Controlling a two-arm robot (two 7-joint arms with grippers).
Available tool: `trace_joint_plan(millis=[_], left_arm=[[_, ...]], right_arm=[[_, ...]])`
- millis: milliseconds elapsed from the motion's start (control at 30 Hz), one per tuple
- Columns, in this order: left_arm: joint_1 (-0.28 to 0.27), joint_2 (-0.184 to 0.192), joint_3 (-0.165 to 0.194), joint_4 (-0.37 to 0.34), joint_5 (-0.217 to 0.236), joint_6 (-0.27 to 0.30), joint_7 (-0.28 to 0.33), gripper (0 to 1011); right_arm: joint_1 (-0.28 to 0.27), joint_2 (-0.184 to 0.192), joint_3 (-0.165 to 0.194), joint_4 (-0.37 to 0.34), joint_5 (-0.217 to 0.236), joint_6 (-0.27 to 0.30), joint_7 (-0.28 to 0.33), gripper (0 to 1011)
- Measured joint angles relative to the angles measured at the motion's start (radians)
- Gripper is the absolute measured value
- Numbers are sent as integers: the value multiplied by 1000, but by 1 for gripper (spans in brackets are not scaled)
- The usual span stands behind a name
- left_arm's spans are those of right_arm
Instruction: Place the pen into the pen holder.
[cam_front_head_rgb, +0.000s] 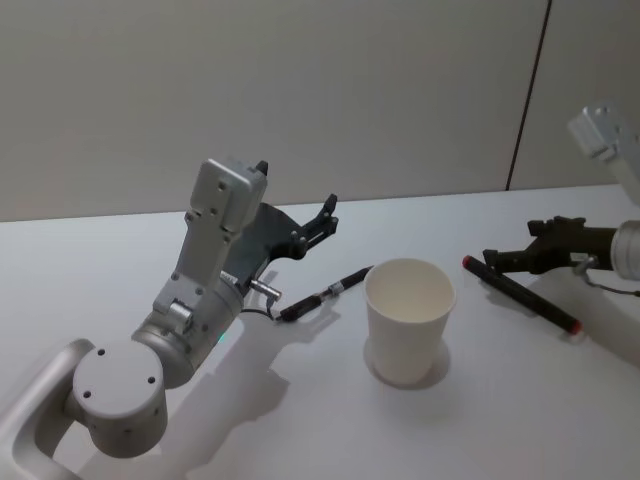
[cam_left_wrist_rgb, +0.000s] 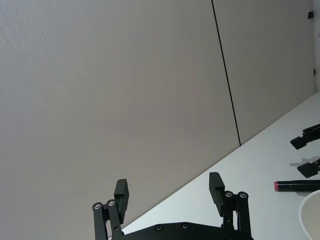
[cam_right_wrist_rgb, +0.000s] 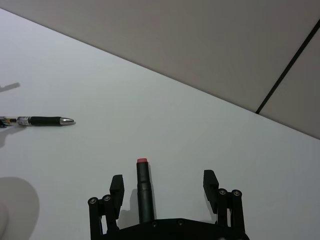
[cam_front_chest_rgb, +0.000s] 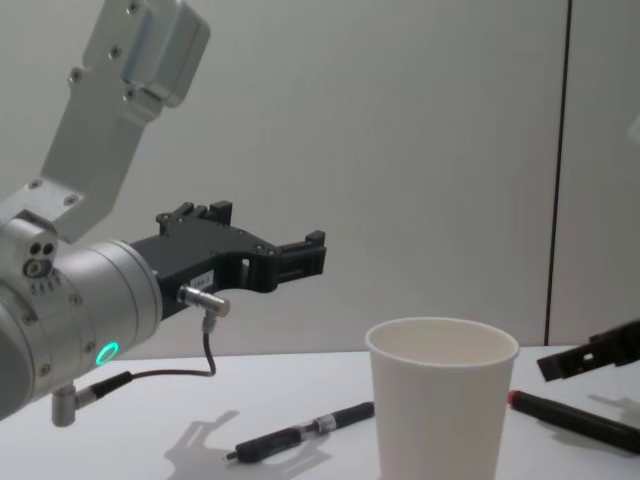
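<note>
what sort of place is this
Probably a robot test lab: white table against a grey panelled wall, holding a white paper cup and silver-tipped black pen; left gripper raised, right gripper around a red-ended black pen.

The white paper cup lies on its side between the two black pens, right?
No. The white paper cup stands upright, as the chest view shows. It is between the two black pens: the silver-tipped pen on its left, the red-ended pen on its right, lying between the open fingers of the right tool. The left tool hangs open above the table.
</note>
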Motion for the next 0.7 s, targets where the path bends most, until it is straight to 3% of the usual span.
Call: trace_joint_plan(millis=[700], left_arm=[[0,0,0,0,0,0,0,1001]], right_arm=[[33,-38,-49,136,3,-75,2,1002]])
